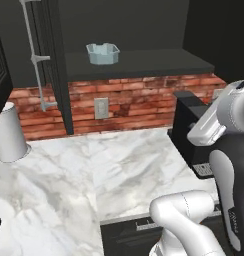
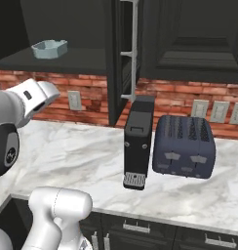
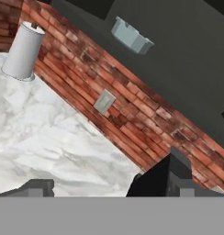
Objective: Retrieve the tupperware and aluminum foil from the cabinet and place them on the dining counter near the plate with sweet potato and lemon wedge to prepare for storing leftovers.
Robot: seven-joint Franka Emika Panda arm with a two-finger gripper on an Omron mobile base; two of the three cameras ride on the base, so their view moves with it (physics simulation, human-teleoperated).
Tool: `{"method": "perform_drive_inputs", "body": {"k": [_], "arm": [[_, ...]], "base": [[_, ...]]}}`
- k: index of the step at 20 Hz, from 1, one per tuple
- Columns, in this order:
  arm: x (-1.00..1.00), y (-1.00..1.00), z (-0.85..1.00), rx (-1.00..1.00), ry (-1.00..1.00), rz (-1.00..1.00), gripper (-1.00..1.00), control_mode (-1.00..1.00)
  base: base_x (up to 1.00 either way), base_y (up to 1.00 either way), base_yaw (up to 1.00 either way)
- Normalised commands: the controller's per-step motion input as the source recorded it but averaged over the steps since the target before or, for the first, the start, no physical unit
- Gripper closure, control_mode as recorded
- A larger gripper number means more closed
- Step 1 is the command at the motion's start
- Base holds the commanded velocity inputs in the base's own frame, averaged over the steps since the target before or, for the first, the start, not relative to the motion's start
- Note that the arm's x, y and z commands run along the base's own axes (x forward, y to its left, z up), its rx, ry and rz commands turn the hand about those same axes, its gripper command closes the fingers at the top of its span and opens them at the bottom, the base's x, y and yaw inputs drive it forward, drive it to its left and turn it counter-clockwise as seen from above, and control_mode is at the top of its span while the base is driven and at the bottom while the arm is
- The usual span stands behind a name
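The end effector (image 3: 109,188) shows as two dark fingertips at the bottom of the hand view, spread apart with nothing between them: released and empty. It hangs above the marble worktop (image 1: 94,170), well short of the cabinet. The tupperware (image 1: 102,53), a pale blue open container, sits on the dark cabinet shelf (image 1: 144,62) at upper centre of the left base view. The aluminum foil cannot be identified. Likely risks: the open cabinet door (image 1: 56,65), just left of the container, could catch the wrist during the reach, and a shallow approach could push the light container deeper instead of gripping its rim. The black coffee machine (image 2: 138,146) stands near the arm's sweep.
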Motion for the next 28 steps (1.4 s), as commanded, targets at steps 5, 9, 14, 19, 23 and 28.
{"method": "perform_drive_inputs", "body": {"k": [5,9,14,19,23,28], "arm": [[0.31,0.26,-0.01,-0.03,0.03,-0.01,-1.00,-1.00],[0.25,0.31,0.02,-0.01,0.00,-0.01,-1.00,-1.00],[0.16,0.38,0.45,0.00,-0.13,0.12,-1.00,-1.00],[0.37,0.36,0.43,0.00,-0.09,0.19,-1.00,-1.00],[0.42,0.47,0.34,0.01,0.00,0.15,-1.00,-1.00],[0.38,0.41,0.25,0.03,0.00,0.07,-1.00,-1.00]], "base": [[0.31,0.32,0.00],[0.00,0.00,0.00],[0.00,0.00,0.00],[0.00,0.00,0.00],[0.00,0.00,0.00],[0.00,0.00,0.00]]}}
